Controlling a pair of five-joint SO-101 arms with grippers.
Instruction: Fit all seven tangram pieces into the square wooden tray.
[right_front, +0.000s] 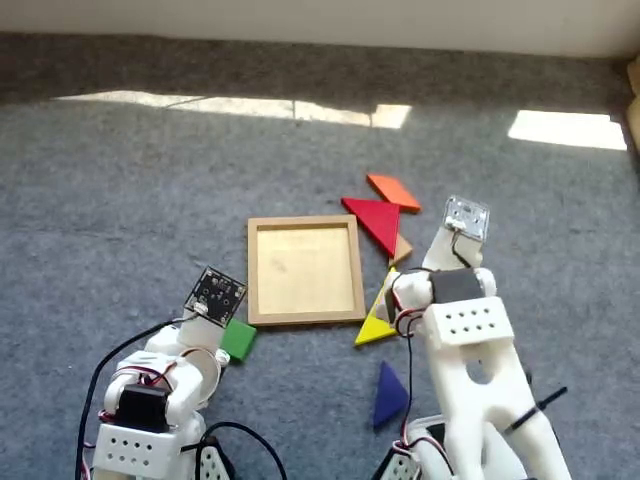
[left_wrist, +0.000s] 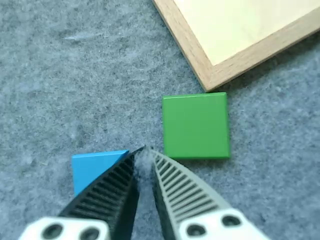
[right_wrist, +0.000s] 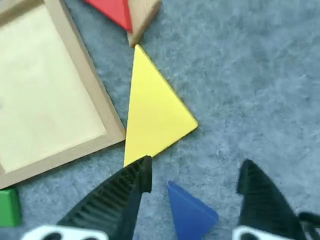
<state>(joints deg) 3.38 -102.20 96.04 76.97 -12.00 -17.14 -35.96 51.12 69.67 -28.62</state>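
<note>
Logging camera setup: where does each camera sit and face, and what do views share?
High view: fixed overhead, facing down at the tray; left arm and right arm at near edge.
Left wrist view: on the left arm, facing down past the shut left pincer at the green square.
Right wrist view: on the right arm, facing down past the open right pincer at the yellow triangle.
Shared by all: tray, green square.

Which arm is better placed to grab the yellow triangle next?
Right. The right gripper, open, hangs just by the yellow triangle beside the tray. The left gripper is shut on the tray's other side, near the green square.
</note>
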